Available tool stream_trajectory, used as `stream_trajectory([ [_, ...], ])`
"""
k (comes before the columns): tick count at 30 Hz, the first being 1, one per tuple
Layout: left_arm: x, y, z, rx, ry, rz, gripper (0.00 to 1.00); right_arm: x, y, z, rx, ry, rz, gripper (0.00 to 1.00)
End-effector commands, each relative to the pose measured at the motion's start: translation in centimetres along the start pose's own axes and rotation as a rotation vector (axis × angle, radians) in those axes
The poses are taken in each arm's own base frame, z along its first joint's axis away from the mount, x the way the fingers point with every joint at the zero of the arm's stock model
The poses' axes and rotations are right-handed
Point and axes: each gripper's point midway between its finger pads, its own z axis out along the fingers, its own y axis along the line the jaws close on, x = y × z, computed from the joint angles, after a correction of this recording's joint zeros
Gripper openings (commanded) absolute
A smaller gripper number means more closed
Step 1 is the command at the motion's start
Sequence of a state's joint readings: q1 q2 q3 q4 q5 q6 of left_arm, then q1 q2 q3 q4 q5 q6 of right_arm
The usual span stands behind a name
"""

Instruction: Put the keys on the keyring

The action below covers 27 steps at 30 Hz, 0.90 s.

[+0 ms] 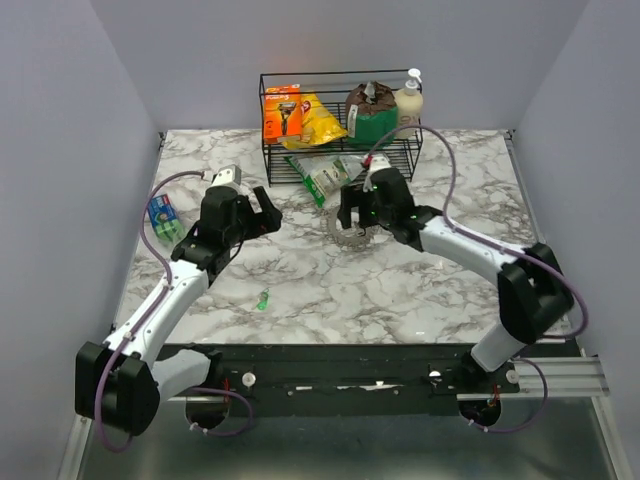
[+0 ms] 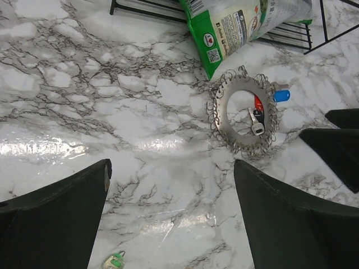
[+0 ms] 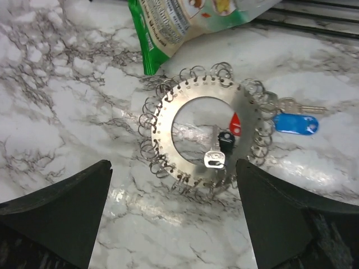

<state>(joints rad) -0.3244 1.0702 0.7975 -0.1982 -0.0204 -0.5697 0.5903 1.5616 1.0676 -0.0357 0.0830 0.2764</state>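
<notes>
The keyring [image 3: 168, 120] is a flat silver ring fringed with small wire loops, lying on the marble table; it also shows in the top view [image 1: 352, 240] and the left wrist view [image 2: 238, 85]. A blue-headed key [image 3: 296, 123] lies at its right edge, also seen from the left wrist [image 2: 282, 96]. A silver key [image 3: 215, 157], a black-headed key [image 3: 226, 140] and a red tag lie inside the ring. A green-headed key [image 1: 263, 298] lies alone nearer the front [image 2: 115, 260]. My right gripper [image 1: 350, 213] hovers open just over the ring [image 3: 174, 224]. My left gripper [image 1: 266, 208] is open and empty [image 2: 171, 218], left of the ring.
A green snack bag [image 1: 322, 175] lies just behind the ring, against a black wire rack [image 1: 340, 110] holding packets and a bottle. A small blue-green box [image 1: 162, 215] sits at the left. My right gripper's dark fingers [image 2: 336, 145] show at the left wrist view's right edge.
</notes>
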Motion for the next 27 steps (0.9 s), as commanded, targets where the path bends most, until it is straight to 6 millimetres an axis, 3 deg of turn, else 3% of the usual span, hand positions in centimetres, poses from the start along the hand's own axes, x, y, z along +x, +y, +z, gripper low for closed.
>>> stream_trajectory([
  [1, -0.6, -1.5, 1.0, 0.055, 0.044, 0.000, 0.99, 3.5, 0.5, 3.7, 0.072, 0.148, -0.096, 1.00],
  [4, -0.5, -2.1, 1.5, 0.084, 0.074, 0.005, 0.99, 2.9, 2.3, 5.3, 0.029, 0.153, -0.105, 1.00],
  [5, -0.3, -2.2, 1.8, 0.090, 0.086, 0.003, 0.99, 4.1, 2.3, 6.3, 0.026, 0.187, -0.110, 1.00],
  [6, -0.3, -2.4, 1.9, 0.100, 0.090, 0.003, 0.99, 3.4, 2.8, 6.7, 0.017, 0.180, -0.105, 1.00],
  [12, 0.1, -2.7, 2.2, 0.114, 0.113, -0.006, 0.99, 6.7, 3.1, 9.0, -0.006, 0.283, -0.092, 1.00],
  [18, 0.1, -3.3, 1.9, 0.143, 0.120, -0.003, 0.99, 9.1, 4.7, 9.4, -0.098, 0.362, -0.049, 0.97],
  [23, 0.2, -3.3, 1.5, 0.150, 0.120, -0.005, 0.99, 12.4, 5.4, 10.0, -0.136, 0.461, 0.008, 0.97],
  [27, 0.2, -3.5, 1.0, 0.161, 0.120, -0.001, 0.99, 13.6, 5.6, 9.2, -0.151, 0.515, 0.023, 0.94],
])
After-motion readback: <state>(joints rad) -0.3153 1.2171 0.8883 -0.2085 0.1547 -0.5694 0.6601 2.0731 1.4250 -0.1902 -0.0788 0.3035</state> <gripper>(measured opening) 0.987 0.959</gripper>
